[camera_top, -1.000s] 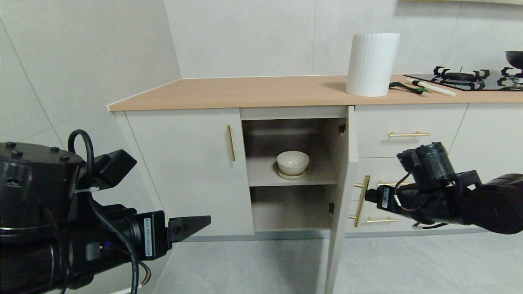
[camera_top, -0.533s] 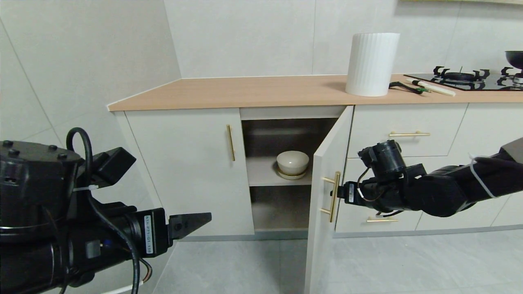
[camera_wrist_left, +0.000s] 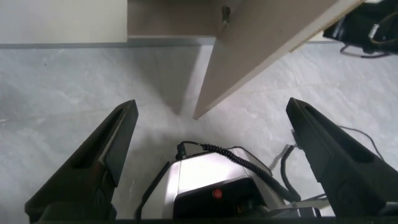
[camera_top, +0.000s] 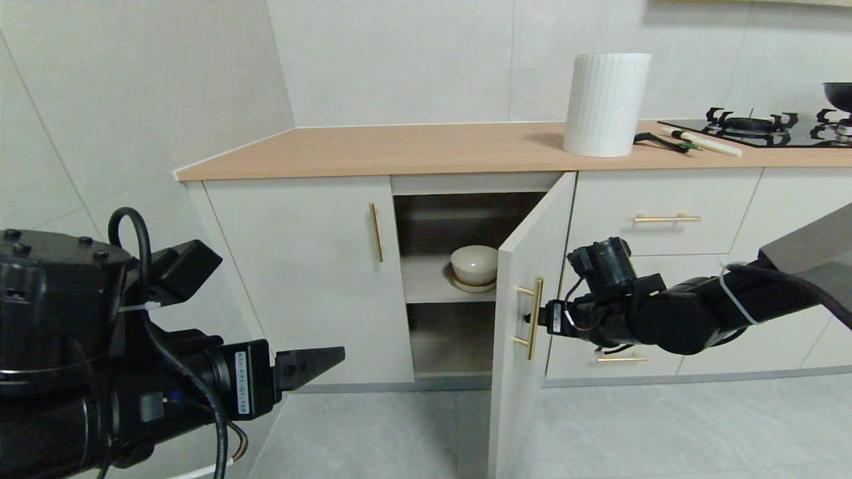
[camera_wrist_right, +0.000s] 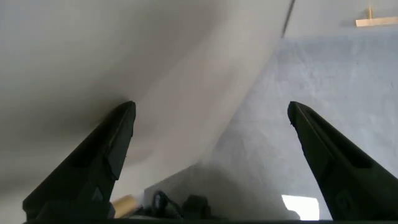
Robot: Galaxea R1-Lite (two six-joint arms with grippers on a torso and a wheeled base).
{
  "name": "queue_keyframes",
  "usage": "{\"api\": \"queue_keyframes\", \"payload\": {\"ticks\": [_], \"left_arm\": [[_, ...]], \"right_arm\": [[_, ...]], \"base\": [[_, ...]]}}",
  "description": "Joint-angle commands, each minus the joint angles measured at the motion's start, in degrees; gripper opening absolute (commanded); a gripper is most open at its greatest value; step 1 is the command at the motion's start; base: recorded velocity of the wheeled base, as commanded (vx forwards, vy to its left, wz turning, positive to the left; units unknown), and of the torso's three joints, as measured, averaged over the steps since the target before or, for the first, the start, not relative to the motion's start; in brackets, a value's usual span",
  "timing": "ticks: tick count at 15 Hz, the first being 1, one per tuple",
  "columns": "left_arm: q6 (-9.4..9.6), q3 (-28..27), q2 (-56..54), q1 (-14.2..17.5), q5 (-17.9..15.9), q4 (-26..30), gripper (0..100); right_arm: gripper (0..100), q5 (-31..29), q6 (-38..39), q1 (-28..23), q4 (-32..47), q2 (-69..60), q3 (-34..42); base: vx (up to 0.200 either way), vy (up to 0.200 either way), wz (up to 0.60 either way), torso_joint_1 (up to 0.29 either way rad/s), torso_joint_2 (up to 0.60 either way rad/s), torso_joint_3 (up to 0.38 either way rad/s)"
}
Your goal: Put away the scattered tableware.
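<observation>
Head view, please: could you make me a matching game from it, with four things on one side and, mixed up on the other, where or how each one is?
Things:
1. bowl
2. white ribbed canister
3. cabinet door
4. right claw

Places or states:
A. at the door's gold handle
B. on the wooden countertop
C. inside the cabinet
D. partly open

Pairs: 1-C, 2-B, 3-D, 4-A.
</observation>
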Motion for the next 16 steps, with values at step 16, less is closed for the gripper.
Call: {"api": "queue_keyframes", "payload": {"ticks": [16], "left_arm": [[1.03, 0.2, 0.5, 0.1, 0.1, 0.0, 100]], "right_arm": [[100, -0.3, 7.8, 1.4, -6.9, 6.7, -4.3]], "base": [[0.1, 0.0, 0.0, 0.0, 0.0, 0.002]]}}
